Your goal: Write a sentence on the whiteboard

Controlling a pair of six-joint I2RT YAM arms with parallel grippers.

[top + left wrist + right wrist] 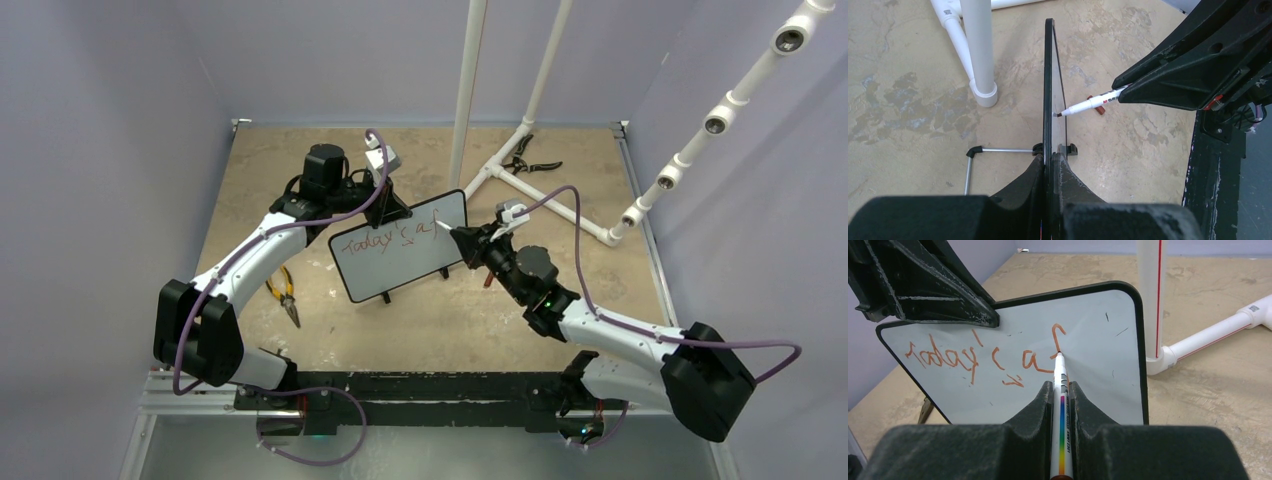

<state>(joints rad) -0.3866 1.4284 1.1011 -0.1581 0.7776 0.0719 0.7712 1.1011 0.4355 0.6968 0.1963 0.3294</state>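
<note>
Left gripper (1050, 158): my fingers are clenched on the upper edge of the whiteboard (1100, 375), near its middle. They steady it upright on its feet.
Right gripper (1060, 390): my fingers are grasping the marker (1058, 367) by its barrel, and its tip protrudes forward.
Board location: it stands mid-table (330, 335) between my two arms, with its face turned toward my right arm.
Sentence (973, 357): it reads roughly "Today's a" in red. A hooked stroke is begun after it, and the tip rests partway down that stroke.
Progress: I judge it about half written, with the first line unfinished.
Risk, pressure: if I push too hard, the board may rock back on its feet or twist in my left grasp, and the line would wobble.
Risk, contact: if I press too lightly, or drift off the plane, the stroke may skip.
Risk, slip: the barrel could slide or rotate between my right fingers under drag.
Risk, space: little white remains right of the stroke, so the next word may crowd the frame.
Left wrist view only: the board is seen edge-on, which confirms that the tip touches the face. No lettering is legible here.
Right wrist view only: the letters and the remaining room are visible, but contact depth is not.
Top view only: it shows both arms' reach and the pliers (285, 292) lying on the table, well apart from the board.
</note>
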